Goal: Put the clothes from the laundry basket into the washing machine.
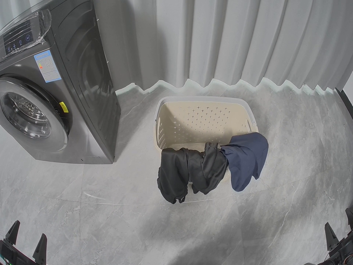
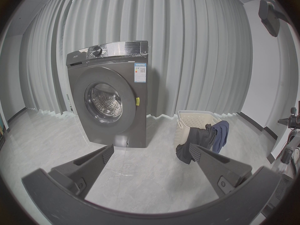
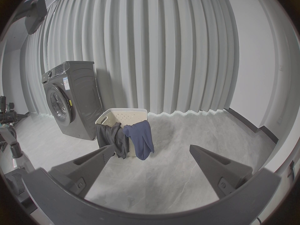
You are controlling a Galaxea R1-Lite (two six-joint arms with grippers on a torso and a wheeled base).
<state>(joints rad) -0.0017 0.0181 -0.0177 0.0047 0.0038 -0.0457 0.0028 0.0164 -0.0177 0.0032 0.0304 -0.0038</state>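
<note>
A cream laundry basket (image 1: 206, 120) stands on the floor in the middle of the head view. A dark grey garment (image 1: 191, 170) and a navy garment (image 1: 246, 155) hang over its near rim. The grey washing machine (image 1: 55, 92) stands at the left, its round door (image 1: 25, 115) closed. My left gripper (image 1: 25, 240) is low at the near left, open and empty. My right gripper (image 1: 340, 227) is at the near right edge, open and empty. Both are well short of the basket. The wrist views show the basket (image 2: 195, 121) (image 3: 123, 117) and machine (image 2: 109, 94) (image 3: 70, 97) from afar.
A pleated grey curtain (image 1: 220, 30) covers the wall behind the basket. Bare marble-look floor (image 1: 121, 218) lies between my grippers and the basket. A dark baseboard (image 1: 345, 100) runs at the far right.
</note>
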